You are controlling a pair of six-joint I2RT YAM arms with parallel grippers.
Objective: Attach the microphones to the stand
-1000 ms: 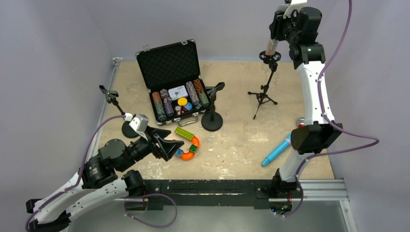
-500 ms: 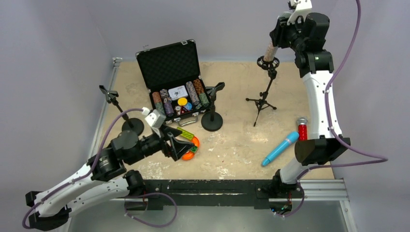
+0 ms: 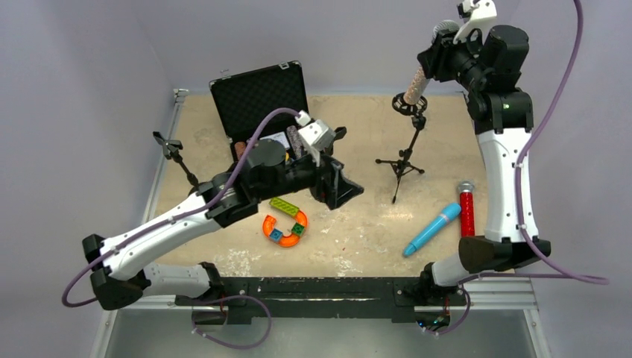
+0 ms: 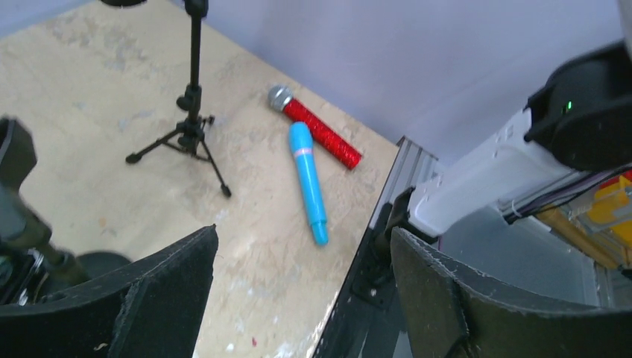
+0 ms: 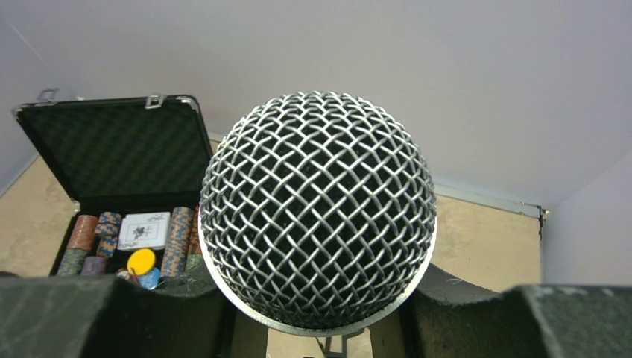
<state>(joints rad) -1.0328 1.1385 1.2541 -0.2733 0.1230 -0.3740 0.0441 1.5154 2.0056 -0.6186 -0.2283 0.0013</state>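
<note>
The right gripper (image 3: 434, 54) is clamping the silver-pink glitter microphone (image 3: 415, 80) near its grey mesh head (image 5: 317, 209), with the jaws narrow. The microphone is tilting, its lower end at the ring clip (image 3: 409, 104) of the tripod stand (image 3: 402, 153). The left gripper (image 3: 343, 190) is hovering above the table (image 3: 358, 224), jaws wide and holding nothing. The red glitter microphone (image 4: 320, 133) and the plain light-blue microphone (image 4: 308, 179) are lying close together near the right arm's base.

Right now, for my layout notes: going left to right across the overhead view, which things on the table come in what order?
small clip stand → orange toy track → tripod stand → light-blue microphone → red microphone
</note>
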